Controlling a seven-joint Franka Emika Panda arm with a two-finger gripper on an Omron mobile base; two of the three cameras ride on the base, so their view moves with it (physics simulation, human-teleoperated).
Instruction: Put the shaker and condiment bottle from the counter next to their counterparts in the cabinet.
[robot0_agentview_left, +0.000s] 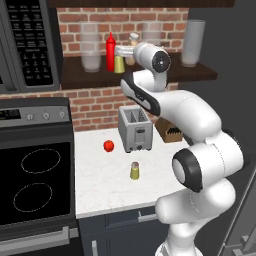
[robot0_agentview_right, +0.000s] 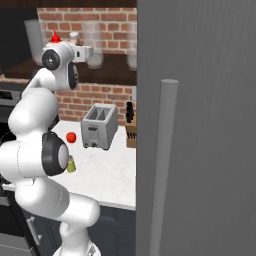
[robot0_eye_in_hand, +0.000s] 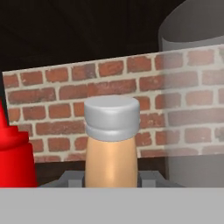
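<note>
Gripper (robot0_eye_in_hand: 111, 181) holds the tan-peach grey-capped condiment bottle (robot0_eye_in_hand: 110, 148) up at the dark wooden cabinet shelf (robot0_agentview_left: 165, 75), just beside the tall red squeeze bottle (robot0_agentview_left: 110, 50), not yet set down; the squat yellow-olive shaker (robot0_agentview_left: 134, 170) waits on the white desk (robot0_agentview_left: 100, 185).

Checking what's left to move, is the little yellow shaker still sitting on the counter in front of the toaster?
Yes, the shaker stands upright on the white counter, in front of the toaster and apart from it.

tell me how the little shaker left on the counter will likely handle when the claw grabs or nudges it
The shaker looks like a short, squat cylinder standing upright on the white counter, so it probably resists tipping from a light nudge. If it were knocked over, its round body would likely roll. Its smooth sides may be a bit slippery, and it seems small and rigid, probably light.
</note>
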